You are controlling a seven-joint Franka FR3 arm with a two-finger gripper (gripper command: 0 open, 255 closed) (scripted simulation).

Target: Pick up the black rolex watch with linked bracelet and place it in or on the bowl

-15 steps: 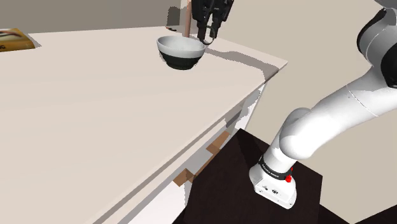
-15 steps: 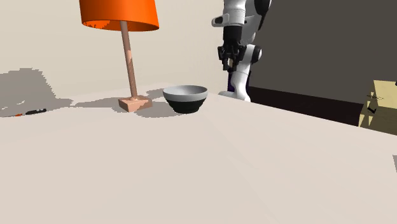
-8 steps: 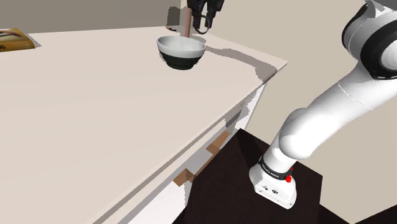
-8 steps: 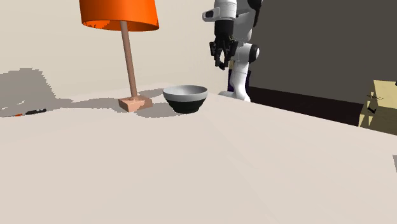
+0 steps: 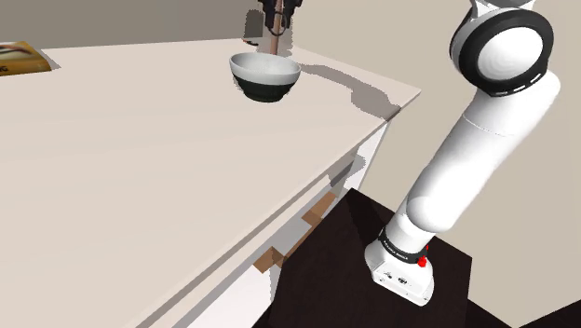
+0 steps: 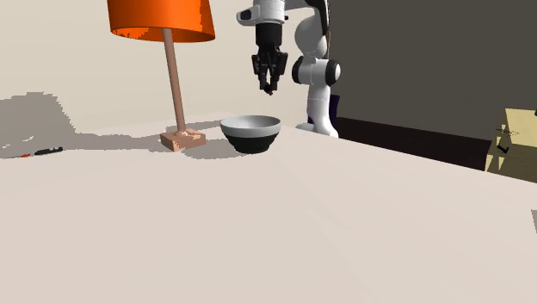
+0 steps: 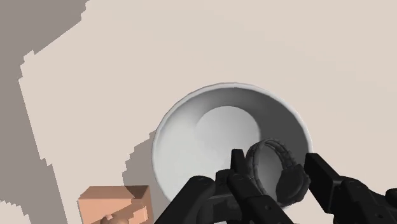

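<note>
Black watch [image 7: 291, 177], linked bracelet: likely light, slick, links floppy, best pinched across the band; clamped in the hand [image 7: 278, 172], hanging at 12 o'clock over the bowl [image 6: 250, 135] in the second exterior view, counter [image 6: 301, 224] beneath.

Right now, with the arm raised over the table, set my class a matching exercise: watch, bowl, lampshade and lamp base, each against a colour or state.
1 watch
2 bowl
3 lampshade
4 lamp base

a orange
b dark outside, pale inside
c pinkish-brown block
d clasped in the gripper

Pairs: 1-d, 2-b, 3-a, 4-c.
</note>
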